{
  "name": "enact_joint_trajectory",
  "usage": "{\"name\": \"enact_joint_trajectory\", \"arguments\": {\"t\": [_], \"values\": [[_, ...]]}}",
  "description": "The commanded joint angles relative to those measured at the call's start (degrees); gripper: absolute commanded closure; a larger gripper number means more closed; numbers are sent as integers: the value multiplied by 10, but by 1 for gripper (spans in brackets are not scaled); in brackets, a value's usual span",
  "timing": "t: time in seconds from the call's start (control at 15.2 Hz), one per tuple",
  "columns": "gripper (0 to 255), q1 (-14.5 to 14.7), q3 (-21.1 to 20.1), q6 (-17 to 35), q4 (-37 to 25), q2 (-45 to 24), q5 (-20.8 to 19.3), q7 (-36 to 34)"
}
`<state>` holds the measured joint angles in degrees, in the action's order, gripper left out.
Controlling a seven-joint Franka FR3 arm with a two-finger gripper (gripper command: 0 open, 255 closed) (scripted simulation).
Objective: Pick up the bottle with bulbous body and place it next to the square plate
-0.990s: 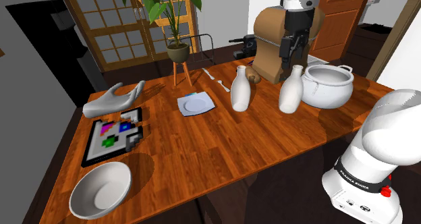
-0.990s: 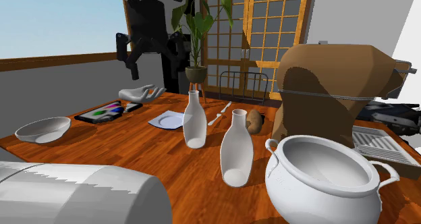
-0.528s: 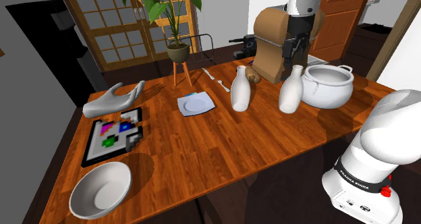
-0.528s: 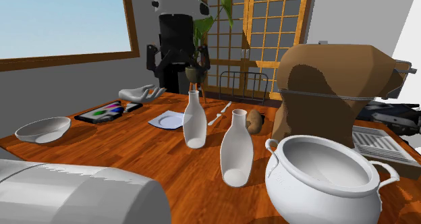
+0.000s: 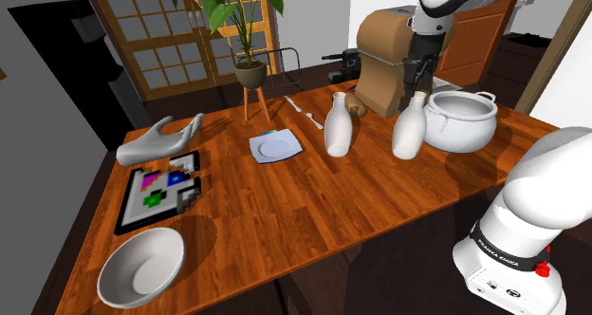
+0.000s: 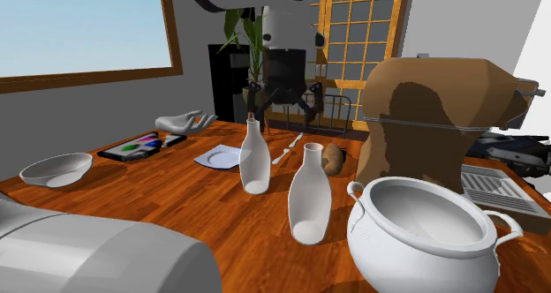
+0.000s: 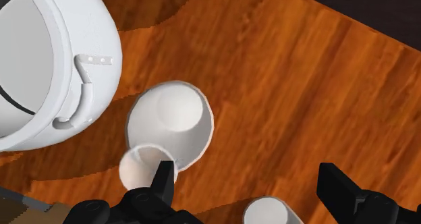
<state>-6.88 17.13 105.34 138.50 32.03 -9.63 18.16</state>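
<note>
Two white bottles stand mid-table. The rounder-bodied bottle [image 5: 410, 128] [image 6: 309, 196] [image 7: 170, 125] stands right beside the white pot; the slimmer bottle [image 5: 339, 125] [image 6: 254, 159] [image 7: 270, 212] stands nearer the square plate [image 5: 275, 147] [image 6: 219, 156]. My gripper [image 5: 417, 74] [image 6: 283, 106] [image 7: 246, 179] hangs open just above the bottles' mouths, holding nothing. In the wrist view one finger [image 7: 162, 175] is close to the round bottle's mouth, and the slim bottle's mouth lies between the fingers.
A white two-handled pot [image 5: 462, 119] [image 7: 40, 61] and a tall brown object [image 5: 384, 47] crowd the bottles. Also on the table are a white hand figure [image 5: 161, 140], a tray of coloured tiles [image 5: 159, 190], a white bowl [image 5: 142, 266] and a spoon [image 5: 305, 112].
The gripper has swung across to the second exterior view's right and come down, from beside the table to just over the two bottles. It stayed open throughout.
</note>
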Motion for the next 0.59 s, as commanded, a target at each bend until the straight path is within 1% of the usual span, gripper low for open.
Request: {"name": "enact_joint_trajectory", "arguments": {"t": [0.0,0.26,0.53], "values": [[0,-6,24,22,-9,-26,-4,24],[0,-11,71,66,-34,-88,1,72],[0,-12,76,99,-10,-97,0,73]]}}
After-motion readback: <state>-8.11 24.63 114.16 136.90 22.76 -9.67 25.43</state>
